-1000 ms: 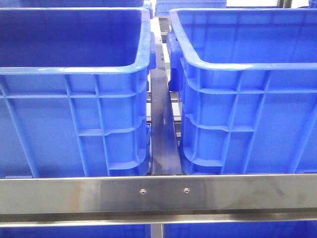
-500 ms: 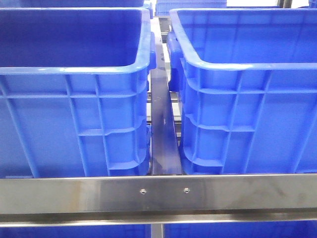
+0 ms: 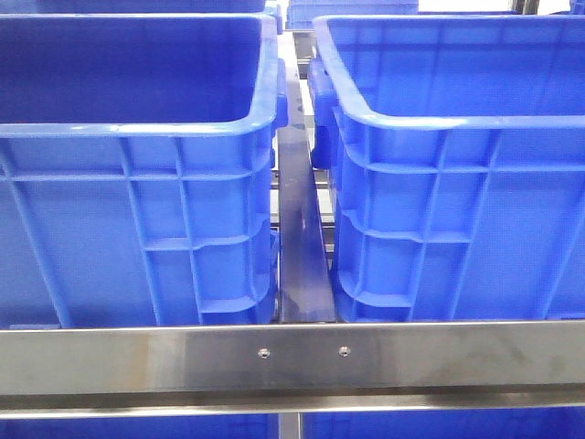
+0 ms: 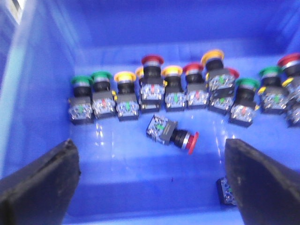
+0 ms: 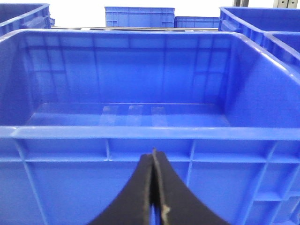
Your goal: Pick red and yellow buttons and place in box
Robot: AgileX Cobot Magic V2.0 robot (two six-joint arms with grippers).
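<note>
In the left wrist view, a row of push buttons stands on the floor of a blue crate. Their caps are red, yellow and green. One red-capped button lies on its side in front of the row. My left gripper is open and empty above the crate floor, just short of that lying button. My right gripper is shut and empty, just outside the near wall of an empty blue box. Neither gripper shows in the front view.
The front view shows two large blue crates, left and right, with a metal bar between them and a steel rail across the front. Another button is half hidden behind my left gripper's finger. More blue crates stand beyond.
</note>
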